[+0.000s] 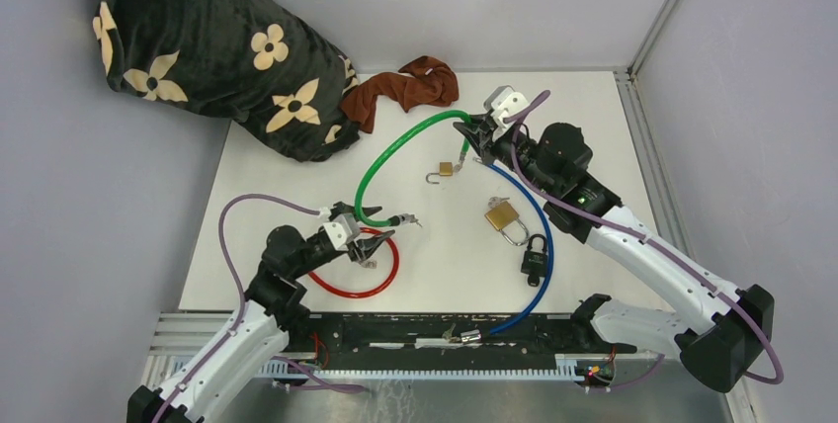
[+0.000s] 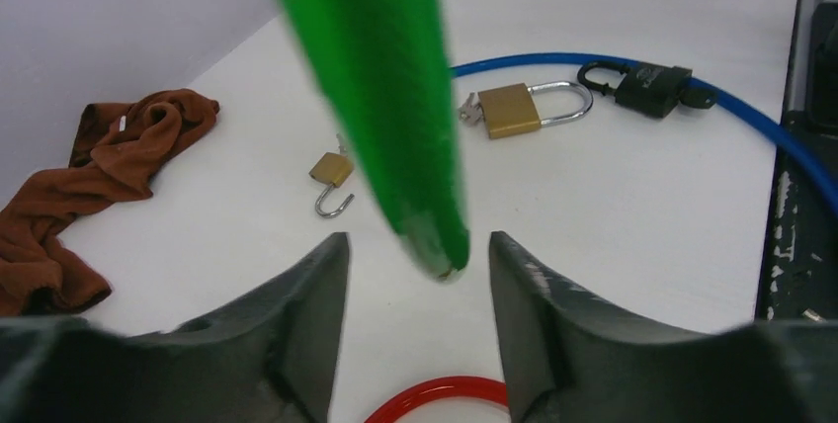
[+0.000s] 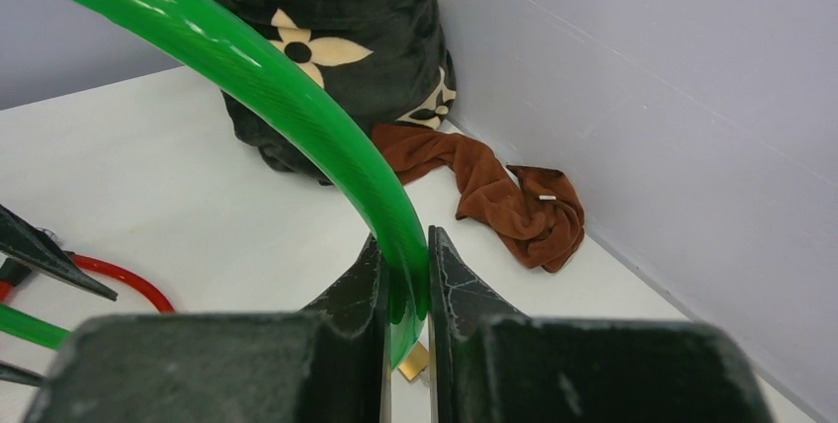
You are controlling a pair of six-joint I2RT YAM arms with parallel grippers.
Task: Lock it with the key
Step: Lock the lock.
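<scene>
Pinching the green cable (image 3: pixel 306 112), right pincer (image 3: pixel 405 240) lets its end hang below; left pincer (image 2: pixel 417 242) spread.

The white table (image 1: pixel 593 117) carries a blanket (image 1: pixel 217 42), brown cloth (image 1: pixel 410 87), red cable (image 1: pixel 356 293), blue cable (image 2: pixel 553 58), padlocks (image 1: pixel 504 215).

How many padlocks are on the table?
3. A small brass padlock with an open shackle lies mid-table, a bigger brass padlock nearer the arms, and a black padlock beside the blue cable. More could be hidden.
</scene>
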